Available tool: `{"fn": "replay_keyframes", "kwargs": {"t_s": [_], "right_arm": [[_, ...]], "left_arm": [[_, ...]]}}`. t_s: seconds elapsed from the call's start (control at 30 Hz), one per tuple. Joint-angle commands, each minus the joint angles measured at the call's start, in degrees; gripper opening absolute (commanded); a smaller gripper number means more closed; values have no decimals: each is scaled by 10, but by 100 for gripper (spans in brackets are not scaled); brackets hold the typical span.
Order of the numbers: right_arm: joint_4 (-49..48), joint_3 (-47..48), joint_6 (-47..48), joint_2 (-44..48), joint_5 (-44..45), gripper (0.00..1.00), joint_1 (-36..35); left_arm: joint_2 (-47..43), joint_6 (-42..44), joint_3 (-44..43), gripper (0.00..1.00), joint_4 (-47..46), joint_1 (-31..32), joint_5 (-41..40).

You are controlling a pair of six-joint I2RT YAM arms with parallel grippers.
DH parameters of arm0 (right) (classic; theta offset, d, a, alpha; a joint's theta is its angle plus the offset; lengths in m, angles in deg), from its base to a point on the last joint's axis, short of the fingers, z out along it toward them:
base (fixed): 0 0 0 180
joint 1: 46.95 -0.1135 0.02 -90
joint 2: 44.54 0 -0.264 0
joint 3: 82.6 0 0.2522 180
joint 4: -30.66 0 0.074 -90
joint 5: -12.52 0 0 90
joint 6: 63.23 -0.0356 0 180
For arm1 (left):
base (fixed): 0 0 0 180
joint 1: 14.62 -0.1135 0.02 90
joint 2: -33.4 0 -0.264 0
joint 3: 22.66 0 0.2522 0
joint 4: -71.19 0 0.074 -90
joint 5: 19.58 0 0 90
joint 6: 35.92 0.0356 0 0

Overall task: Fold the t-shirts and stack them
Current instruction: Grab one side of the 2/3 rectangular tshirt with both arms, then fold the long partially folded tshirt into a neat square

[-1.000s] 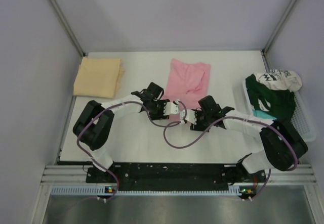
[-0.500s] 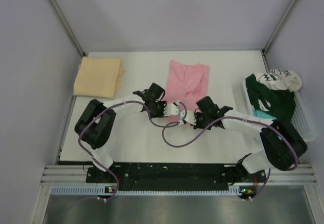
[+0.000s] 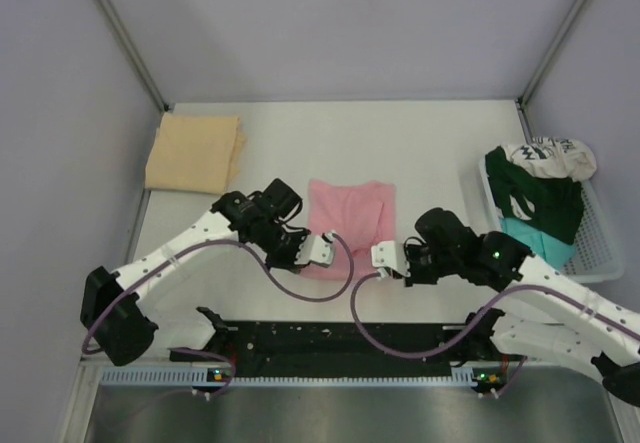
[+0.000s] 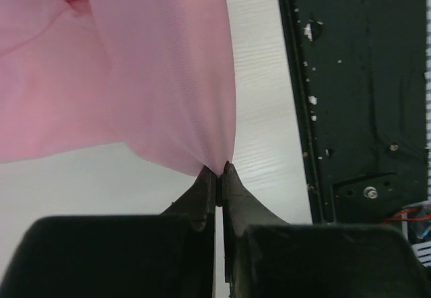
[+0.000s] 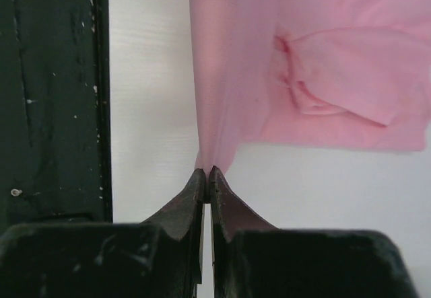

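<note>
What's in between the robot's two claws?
The pink t-shirt: the left claw and right claw each pinch a near corner, and its near edge runs between them, seen from the top camera.

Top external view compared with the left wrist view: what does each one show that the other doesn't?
Only the top external view shows the folded tan t-shirt at the far left, the basket at the right holding other t-shirts, and the right fingers at a near corner of the pink t-shirt. Only the left wrist view shows, close up, the left fingers shut tight on a pinch of pink cloth. Both show the pink t-shirt, the white table and the black base plate.
</note>
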Motion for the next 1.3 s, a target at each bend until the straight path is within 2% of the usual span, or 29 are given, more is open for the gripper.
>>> {"fn": "replay_keyframes", "kwargs": {"t_s": [0.0,0.2,0.37,0.5,0.8,0.97,1.17,1.27], "right_arm": [[59,46,-33,69,-38,0,-5],[15,70,-39,7,2,0,30],[-77,99,-54,-73,-10,0,139],[-129,136,-66,-147,-61,0,212],[-170,211,-98,-300,-28,0,265],[-194,241,-119,-373,-25,0,300],[-232,266,-145,-452,-9,0,309],[-281,280,-169,-489,4,0,314]], "left_arm": [[-36,-11,-38,0,116,-3,42],[17,-135,-100,0,70,-18,-15],[107,-189,-191,0,68,-110,-1],[172,-178,-236,0,71,-165,34],[324,-204,-363,0,54,-220,34],[398,-227,-442,0,54,-225,37],[471,-247,-515,7,34,-225,30],[504,-276,-543,9,-1,-226,-8]]}}
